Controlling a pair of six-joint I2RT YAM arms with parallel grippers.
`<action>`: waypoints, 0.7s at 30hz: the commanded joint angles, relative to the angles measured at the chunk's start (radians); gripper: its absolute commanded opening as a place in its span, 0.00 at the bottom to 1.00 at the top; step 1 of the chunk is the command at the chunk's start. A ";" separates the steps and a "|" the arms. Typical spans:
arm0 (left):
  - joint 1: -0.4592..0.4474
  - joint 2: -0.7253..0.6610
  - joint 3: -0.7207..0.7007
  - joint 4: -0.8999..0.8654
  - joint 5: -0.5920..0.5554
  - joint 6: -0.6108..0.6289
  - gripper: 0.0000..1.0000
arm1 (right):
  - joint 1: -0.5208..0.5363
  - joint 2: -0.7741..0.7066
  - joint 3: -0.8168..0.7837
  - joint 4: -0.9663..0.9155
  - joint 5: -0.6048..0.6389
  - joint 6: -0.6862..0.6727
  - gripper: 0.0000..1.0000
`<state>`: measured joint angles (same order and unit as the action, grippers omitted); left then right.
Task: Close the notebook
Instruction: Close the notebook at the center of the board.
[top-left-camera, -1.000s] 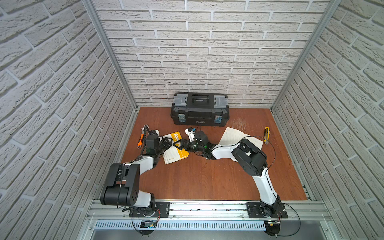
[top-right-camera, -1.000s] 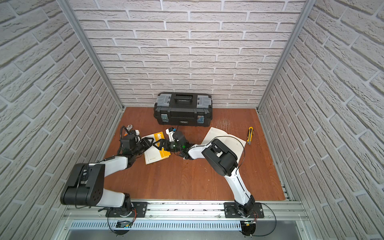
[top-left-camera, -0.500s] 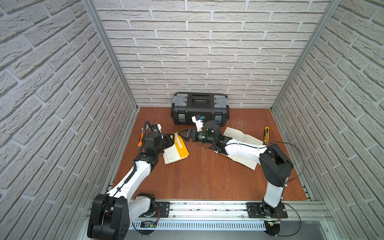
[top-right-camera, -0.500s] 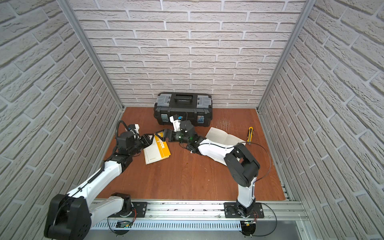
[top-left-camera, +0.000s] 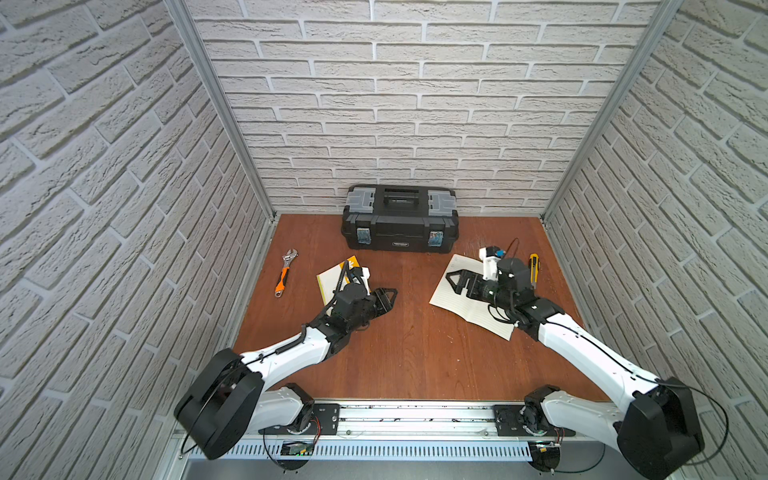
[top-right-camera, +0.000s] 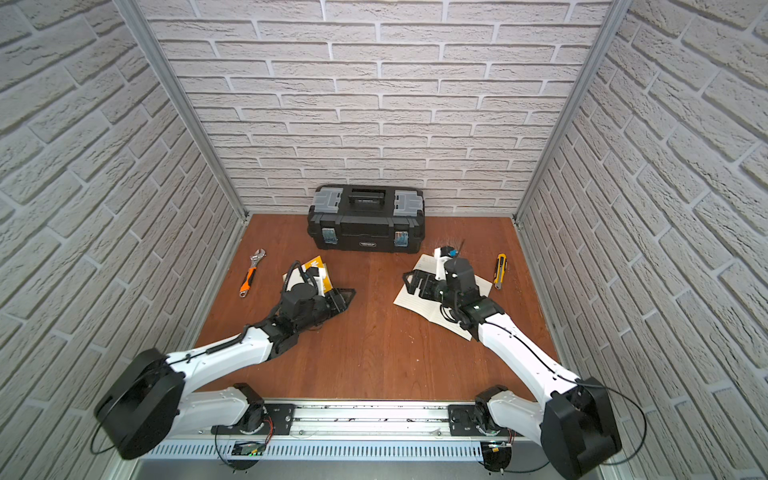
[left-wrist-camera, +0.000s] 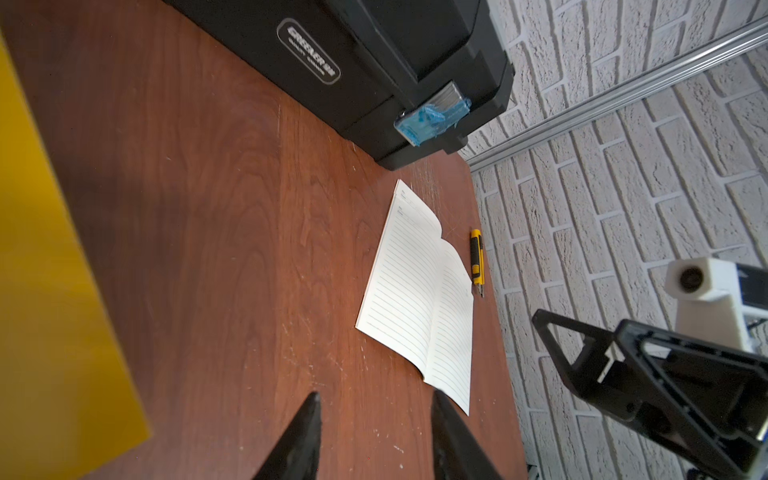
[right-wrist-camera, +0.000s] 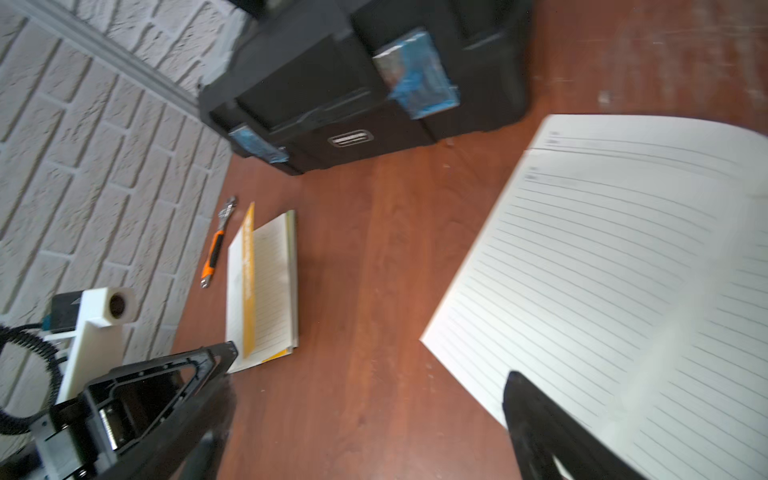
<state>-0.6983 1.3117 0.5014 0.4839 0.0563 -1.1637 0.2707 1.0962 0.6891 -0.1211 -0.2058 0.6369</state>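
Currently the R end effector (top-left-camera: 455, 281) hovers well above the open notebook (top-left-camera: 457, 305), jaws spread wide w/ nothing between them; no fingertip touches the page. That notebook lies flat on the counter (top-left-camera: 415, 353), lined pages up, on the robot's R side, w/ a utility knife (top-left-camera: 533, 270) just beside its far edge.

L end effector (left-wrist-camera: 375, 395) is also released: tips apart, bare wood between, nothing gripped. It sits just off the near corner of a yellow notebook (top-left-camera: 330, 282), pointing twd the middle of the counter. In the R wrist view that one's yellow cover stands part-raised off its pages, so it isn't fully shut either.

Step, as I read it: approach/pre-grasp, no cover or page lifted yet. Which book the task means isn't certain; the R arm is best placed for the flat one.

Next move prob. needs: get a tip under one outer edge of the flat book, pinch thin paper w/o creasing, swing it over the spine fold, press down. L arm could pin the other half so it doesn't slide.

Farther out: wrench (top-left-camera: 284, 272) nr the L wall, toolbox (top-left-camera: 399, 226) at the back, both well apart from the work.
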 joint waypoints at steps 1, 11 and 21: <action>-0.070 0.094 0.007 0.241 -0.136 -0.149 0.41 | -0.083 -0.053 -0.068 -0.049 -0.012 -0.021 1.00; -0.205 0.330 0.094 0.415 -0.218 -0.191 0.40 | -0.264 -0.053 -0.158 -0.034 -0.168 -0.042 1.00; -0.286 0.601 0.130 0.703 -0.325 -0.326 0.38 | -0.349 -0.071 -0.193 -0.138 -0.131 -0.078 1.00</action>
<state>-0.9634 1.8790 0.6235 1.0096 -0.1936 -1.4277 -0.0685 1.0424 0.5159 -0.2363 -0.3481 0.5854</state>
